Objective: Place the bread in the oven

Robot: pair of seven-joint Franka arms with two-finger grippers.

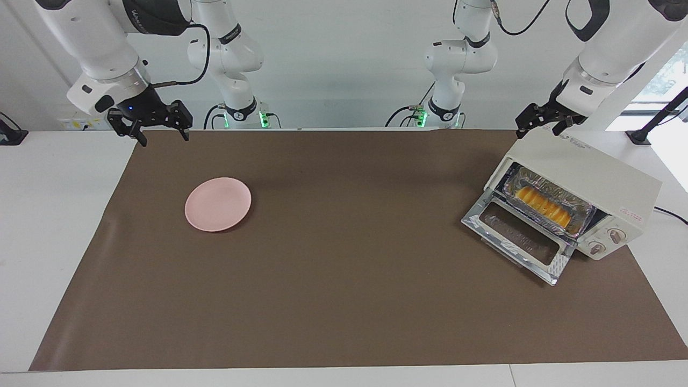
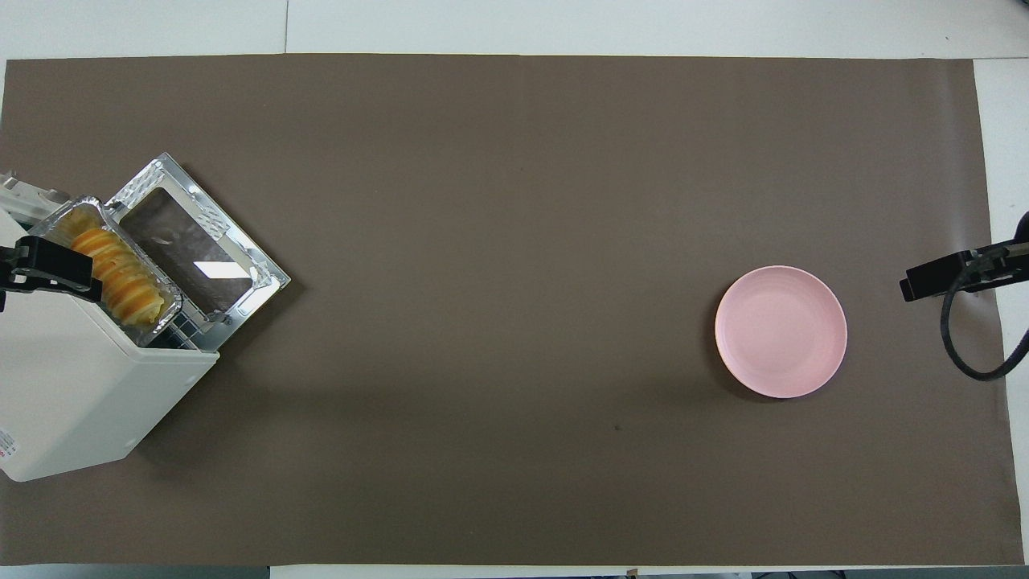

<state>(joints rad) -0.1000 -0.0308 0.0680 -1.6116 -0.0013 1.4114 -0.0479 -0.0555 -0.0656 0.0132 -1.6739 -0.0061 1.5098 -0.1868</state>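
A wide bare stretch of the smooth brown mat is seen nearest the camera, running flat to the table's edge. The right gripper is held in the air over the mat's edge at the right arm's end of the table, its two black fingers spread and nothing between them. The left gripper is held just above the top of the oven; its fingers are spread. One boxy cream-white oven is set at an angle at the left arm's end, its glass door dropped flat onto the mat. Inside, on the rack, one crinkled silver foil tray is seen, and in it lies the bread, a ridged yellow-orange row of slices. One round, smooth pink plate lies toward the right arm's end, well apart from the oven, with open mat between them.
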